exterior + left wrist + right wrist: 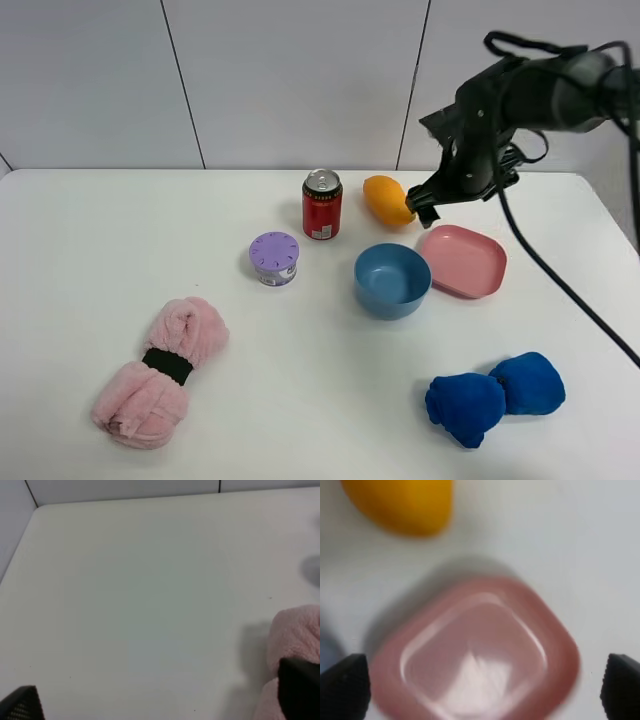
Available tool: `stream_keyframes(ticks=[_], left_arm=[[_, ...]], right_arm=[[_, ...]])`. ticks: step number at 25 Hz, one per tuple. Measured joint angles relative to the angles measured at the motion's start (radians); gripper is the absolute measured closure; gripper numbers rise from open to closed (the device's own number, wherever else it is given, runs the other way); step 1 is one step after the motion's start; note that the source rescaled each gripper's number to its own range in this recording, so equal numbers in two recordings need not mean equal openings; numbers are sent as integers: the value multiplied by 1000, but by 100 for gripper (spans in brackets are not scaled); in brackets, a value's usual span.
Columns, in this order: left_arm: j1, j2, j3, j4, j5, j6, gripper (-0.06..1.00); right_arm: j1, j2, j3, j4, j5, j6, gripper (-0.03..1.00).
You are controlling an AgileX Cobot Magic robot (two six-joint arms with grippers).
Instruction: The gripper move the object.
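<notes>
Biggest thing first: your white desk [100, 250] was matte and plain, with a pale panelled wall [300, 80] behind it, split by thin dark seams.

Your bulky black right arm came in from the upper right of the high view. Its right tool [425, 205] had its jaws spread wide with nothing in them. In the right wrist view that tool [482, 680] was above the pink dish [462, 262], one tip out at each side.

The rolled pink towel [160, 375], with a black band around it, lay at the front left. The crumpled blue cloth [495, 395] lay at the front right. The blue bowl [392, 280] sat just beside the pink dish.

The object [388, 200] was a smooth, glossy orange-yellow oval, mango-shaped and lying on its side. It rested on the desk near the back, between the red can [322, 205] and your right tool. From the wrist it sat past the dish, outside the jaws [402, 505]. I couldn't tell whether the tool touched it.

The purple-lidded container [274, 258] stood in front of the can.

Your left tool [160, 695] was also spread wide and empty, well above the desk near the pink towel.
</notes>
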Motion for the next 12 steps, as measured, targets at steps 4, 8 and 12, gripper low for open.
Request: stream_keyframes(ticks=[4, 8, 12], left_arm=[[0, 0, 0, 0, 0, 0, -6], [0, 0, 0, 0, 0, 0, -6], [0, 0, 0, 0, 0, 0, -6]], right_arm=[[0, -159, -2, 102, 211, -57, 19], [0, -294, -2, 208, 341, -164, 19], [0, -399, -2, 233, 351, -211, 19]])
